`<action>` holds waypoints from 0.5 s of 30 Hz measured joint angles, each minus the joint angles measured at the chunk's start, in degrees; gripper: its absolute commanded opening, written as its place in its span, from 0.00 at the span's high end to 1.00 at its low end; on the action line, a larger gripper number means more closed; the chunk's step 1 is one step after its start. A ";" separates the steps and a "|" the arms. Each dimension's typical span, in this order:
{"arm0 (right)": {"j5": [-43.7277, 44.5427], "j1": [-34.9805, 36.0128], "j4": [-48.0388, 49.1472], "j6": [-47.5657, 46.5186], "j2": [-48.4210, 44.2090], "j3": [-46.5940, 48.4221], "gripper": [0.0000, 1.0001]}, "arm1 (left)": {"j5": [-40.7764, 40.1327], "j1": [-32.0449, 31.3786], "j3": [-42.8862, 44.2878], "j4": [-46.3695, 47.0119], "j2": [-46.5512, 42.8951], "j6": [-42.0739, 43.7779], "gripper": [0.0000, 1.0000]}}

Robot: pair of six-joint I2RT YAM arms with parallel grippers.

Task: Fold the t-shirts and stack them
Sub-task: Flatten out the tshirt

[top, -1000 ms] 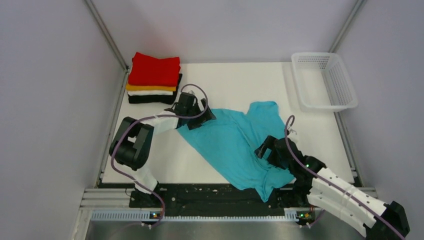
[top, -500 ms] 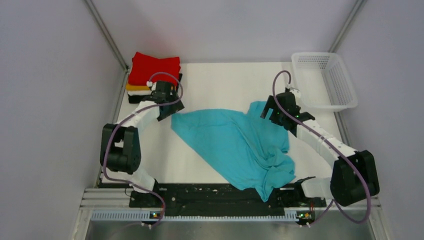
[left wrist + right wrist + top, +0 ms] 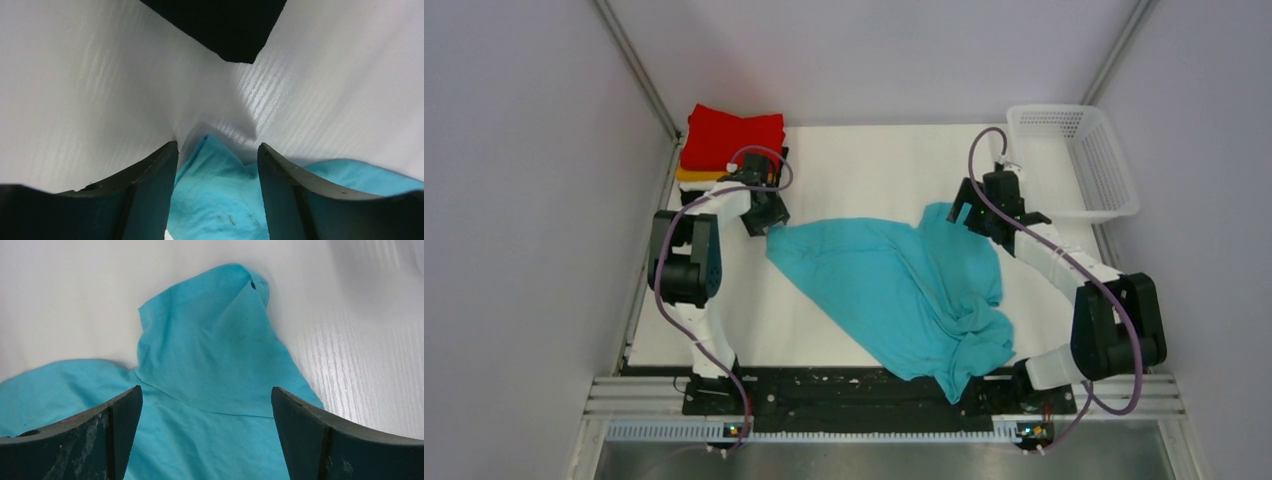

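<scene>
Left gripper (image 3: 217, 150): half spread, straddling the shirt (image 3: 874, 275) corner near the stack (image 3: 732, 150), gaps showing beside the cloth. Right gripper (image 3: 206, 392): spread wide over the far right corner, holding nothing. Shirt crumpled on the table (image 3: 874, 160).

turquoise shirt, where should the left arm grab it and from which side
Probably the pointed corner at the left edge of the turquoise shirt, nearest the folded stack. It lies flat on the table, jutting out clear of the bunched folds, so come straight down from above with the left gripper straddling the tip, then pinch.
</scene>
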 measured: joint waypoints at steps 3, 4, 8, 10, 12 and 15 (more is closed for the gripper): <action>-0.02 -0.74 0.39 -0.11 0.79 0.00 0.04 | 1.22 -0.33 0.07 0.04 0.22 0.02 0.68; 0.02 -1.01 0.66 -0.22 1.18 0.00 0.04 | 1.42 -0.46 0.07 0.04 0.28 0.07 0.82; 0.44 -1.57 0.96 -1.68 4.52 1.53 0.06 | 1.53 -1.51 0.07 0.09 0.55 0.22 1.00; 0.70 -1.92 0.98 -2.62 7.93 4.33 0.09 | 1.22 -1.92 0.07 0.11 0.55 0.61 1.00; 0.87 -2.60 0.90 -3.58 12.04 8.37 0.12 | 0.92 -2.10 0.04 0.11 0.55 0.87 1.00; 1.18 -3.41 0.66 -4.90 18.43 14.88 0.18 | 0.59 -2.19 -0.48 0.70 0.22 1.31 1.00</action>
